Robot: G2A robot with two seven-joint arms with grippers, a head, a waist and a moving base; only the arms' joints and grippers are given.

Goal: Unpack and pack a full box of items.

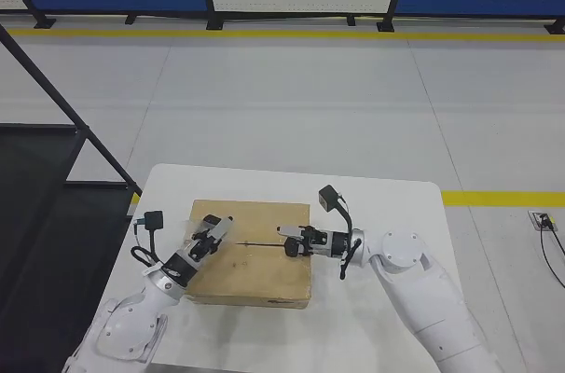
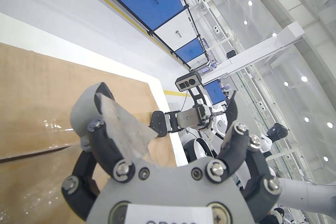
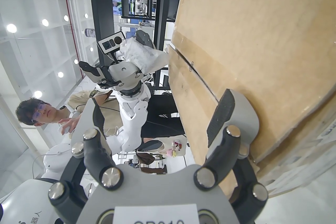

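Top view: closed cardboard box (image 1: pixel 250 270) on the middle of the white desk (image 1: pixel 376 205). Flaps down, with a dark seam (image 1: pixel 254 243) running across the lid. Left hand (image 1: pixel 217 227) sits over the box's left part, near the seam's left end. Right hand (image 1: pixel 287 240) is over the box's right part, at the seam's other end. The two hands face each other along the seam, apart.

Left wrist view: left hand (image 2: pixel 165 96) has its jaws spread wide, with nothing pinched between them. A crumpled scrap of clear tape (image 2: pixel 126 122) clings to the pad of one finger (image 2: pixel 89 109). The box lid (image 2: pixel 52 93) lies below the hand, glossy with tape along the seam (image 2: pixel 34 154). The right hand shows farther along the box, at its edge.

Right wrist view: right hand (image 3: pixel 160 114) is wide open and holds nothing. One finger (image 3: pixel 231 109) is down at the box lid (image 3: pixel 249 38), right beside the seam (image 3: pixel 194 75); whether it touches is unclear. Its other finger is above the box lid, in the air. Across the box, the tape scrap (image 3: pixel 139 54) hangs on the left hand.
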